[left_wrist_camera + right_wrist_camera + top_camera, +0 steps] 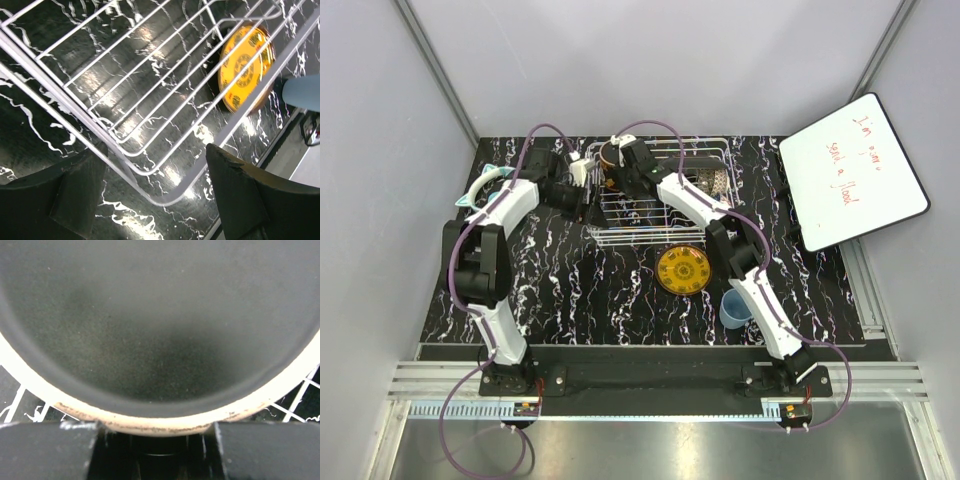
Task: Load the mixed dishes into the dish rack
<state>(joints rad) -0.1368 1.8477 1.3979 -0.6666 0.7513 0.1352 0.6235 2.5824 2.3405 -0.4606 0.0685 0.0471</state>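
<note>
Because the desk (570,290) is black w/ white marbling, the white wire dish rack (630,237) stands out at its back centre. It is rectangular, w/ upright tines, and far bigger than any dish. Its front rim runs just behind the yellow patterned plate (682,268), which lies flat on the desk, apart from the rack. The whiteboard (850,170) w/ red writing leans off the desk's right edge, well apart from the rack.

A brown-mesh bowl (716,183) sits inside the rack at its right end. The dark mug (160,330) is over the rack's back-left corner. It is matt dark inside w/ a pale, speckled rim. The right claw (160,432) is closed on a dark part below the mug's near rim, prob. the handle. The light-blue cup (734,308) stands on the desk near the front, partly under the right arm. Teal headphones (485,187) lie at the desk's left edge by the left arm.

The left claw (152,150) is spread wide, w/ the rack's rounded corner rim btwn its fingers (75,195); whether they touch the wire can't be told.

Grey walls close three sides. Open desk lies btwn the left arm and the plate, and the rack's front-left wires show only desk beneath.
</note>
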